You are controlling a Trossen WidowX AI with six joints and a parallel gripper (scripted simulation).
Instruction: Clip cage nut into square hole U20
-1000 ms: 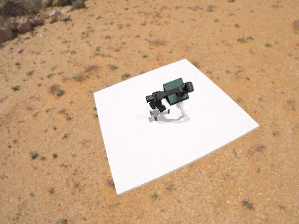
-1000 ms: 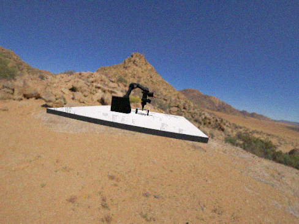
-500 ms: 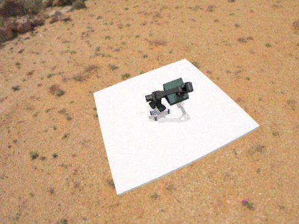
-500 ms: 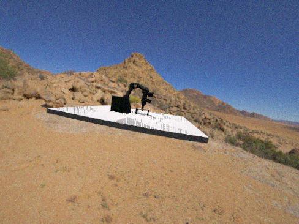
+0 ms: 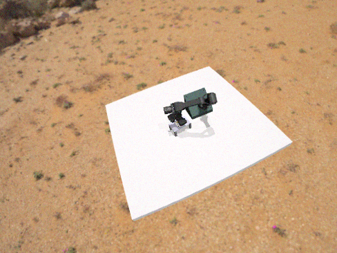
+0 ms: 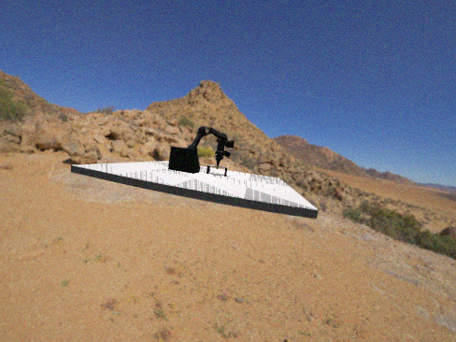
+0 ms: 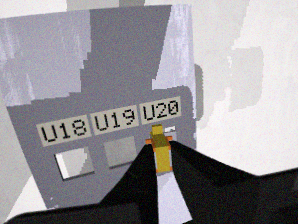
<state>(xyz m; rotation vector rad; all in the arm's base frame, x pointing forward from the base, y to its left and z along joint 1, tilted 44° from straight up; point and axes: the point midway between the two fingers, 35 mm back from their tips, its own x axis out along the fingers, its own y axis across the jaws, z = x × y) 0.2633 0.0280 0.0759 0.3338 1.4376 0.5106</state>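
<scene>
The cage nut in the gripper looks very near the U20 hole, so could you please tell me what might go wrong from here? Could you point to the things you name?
The cage nut [image 7: 161, 152] covers most of the U20 hole [image 7: 170, 129], so a small misalignment could land a wing on the rail plate [image 7: 115, 75]. The gripper [image 7: 160, 149] is shut on it; if the wings aren't hooked at release, it may pop loose.
</scene>
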